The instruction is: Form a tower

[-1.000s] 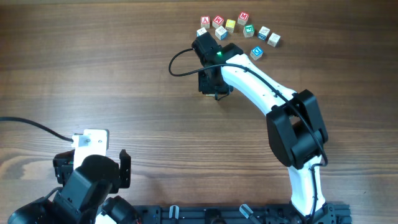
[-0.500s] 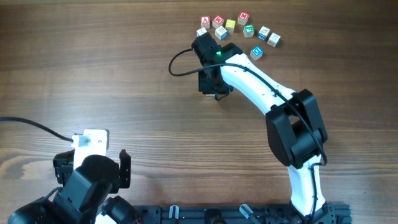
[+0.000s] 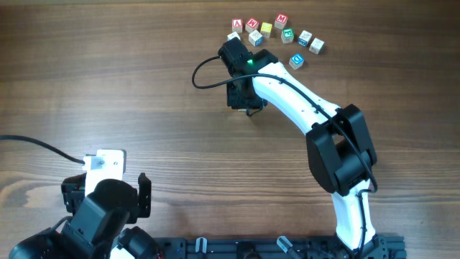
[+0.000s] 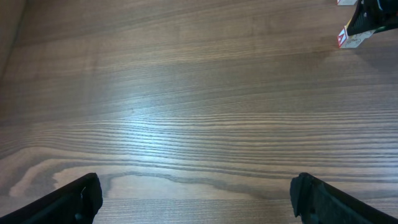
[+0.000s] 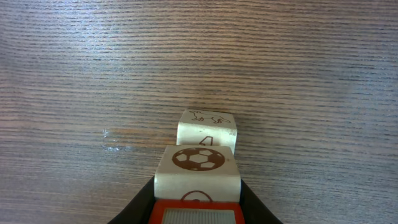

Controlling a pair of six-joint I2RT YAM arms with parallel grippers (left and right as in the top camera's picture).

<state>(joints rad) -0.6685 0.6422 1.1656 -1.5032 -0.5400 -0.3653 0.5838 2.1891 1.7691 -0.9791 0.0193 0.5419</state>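
My right gripper (image 5: 198, 186) is shut on a pale wooden cube (image 5: 198, 167) with a brown football on its face and a red-framed face nearest the camera. Just beyond it a second pale cube (image 5: 206, 129) with brown marks sits on the table. Whether the two touch I cannot tell. From overhead the right gripper (image 3: 241, 93) hides both cubes. In the left wrist view a pale cube with a red mark (image 4: 348, 38) shows under the right gripper's black fingers (image 4: 373, 15). My left gripper (image 4: 199, 202) is open over bare wood at the near left (image 3: 108, 208).
Several loose letter cubes lie in an arc at the far edge, from a red one (image 3: 237, 25) to a blue one (image 3: 296, 60). The right arm's black cable (image 3: 205, 72) loops left of the gripper. The left arm's cable (image 3: 36, 144) runs along the left side.
The right gripper, still holding the cube, has shifted slightly to the left. The left arm has not moved.
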